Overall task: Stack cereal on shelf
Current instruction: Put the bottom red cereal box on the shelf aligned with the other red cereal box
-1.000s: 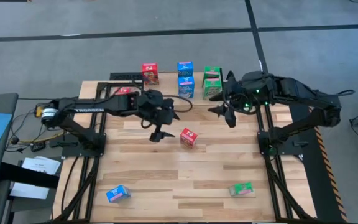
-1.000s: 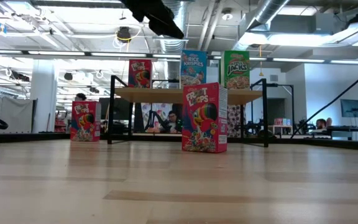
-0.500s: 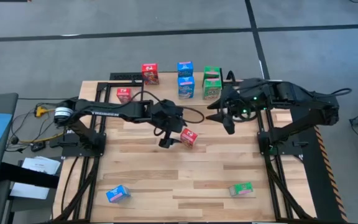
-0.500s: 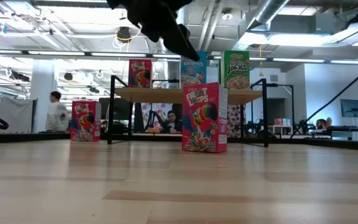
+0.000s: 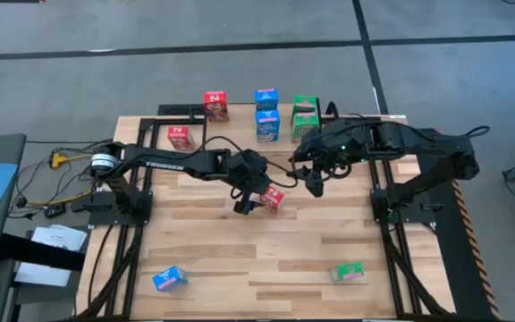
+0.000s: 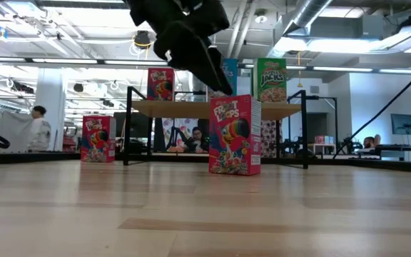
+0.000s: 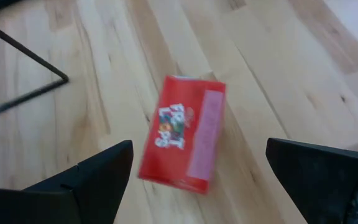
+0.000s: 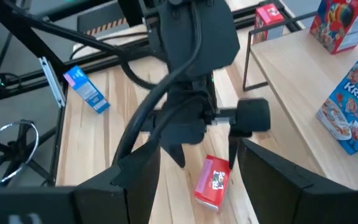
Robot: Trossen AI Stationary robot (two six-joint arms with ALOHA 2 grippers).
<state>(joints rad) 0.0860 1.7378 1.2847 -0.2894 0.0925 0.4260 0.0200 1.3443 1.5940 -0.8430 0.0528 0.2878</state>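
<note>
**Left gripper spread wide above the red box at the table's middle**

In the overhead view the left arm reaches from the left edge toward the centre, and the left gripper [image 5: 250,199] hangs over a red cereal box [image 5: 273,198] standing upright on the table [image 5: 213,259]. The wrist picture shows its two dark fingers [image 7: 82,183] set wide apart with the box [image 7: 183,140] between and below them, not touched by either. In the low picture that gripper [image 6: 204,68] hangs just above and to the left of the box's top [image 6: 234,135].

The right gripper [image 5: 314,183] sits right of centre in the overhead view, near the same red box and in front of the shelf [image 5: 351,127]. Its fingers [image 8: 132,180] stand parted with nothing between them; past them its wrist view shows the left arm's wrist and the red box [image 8: 213,182] below.

On the shelf, at the upper middle of the overhead frame, stand a red box [image 5: 215,105], two blue boxes [image 5: 266,114] one behind the other and two green boxes [image 5: 305,118] one behind the other. Another red box [image 5: 178,136] stands on the table at the shelf's left end. A blue box [image 5: 169,279] lies at the lower left of the table and a green box [image 5: 347,271] at the lower right.

A person [image 6: 40,130] shows at the low view's left edge, in the room behind.
</note>
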